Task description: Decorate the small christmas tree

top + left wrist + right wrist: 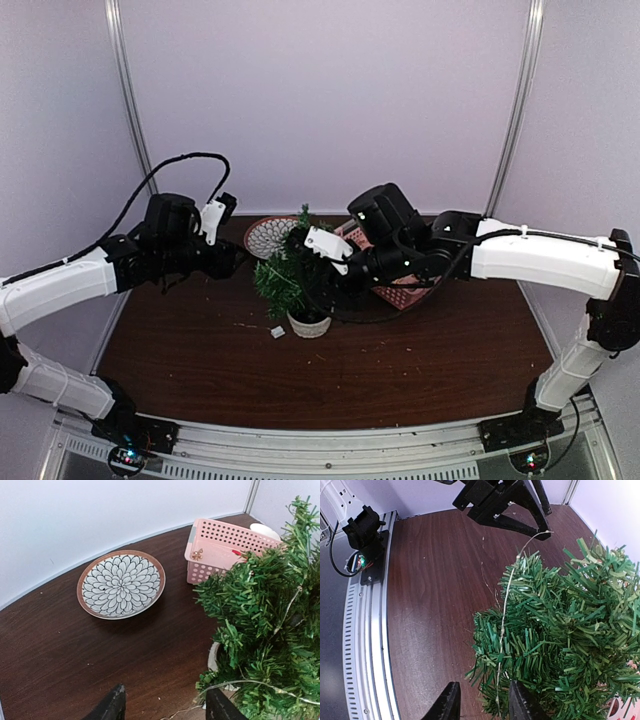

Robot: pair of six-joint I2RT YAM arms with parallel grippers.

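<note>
Small christmas tree (pixel 288 272), pot (pixel 309 326) visible below branches, pink basket (pixel 220 550) partly screened by foliage, left gripper (pixel 167 707) fingers spread wide, right gripper (pixel 482 702) fingers apart astride thin wire (pixel 503 615)

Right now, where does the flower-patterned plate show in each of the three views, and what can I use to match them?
Top external: the plate lies at the far side of the table, just left of the tree's top.
Left wrist: centre-left, fully visible, left of the pink basket.
Right wrist: upper right, mostly hidden behind the tree.
Shared landmark: the small christmas tree, in all three views.
</note>
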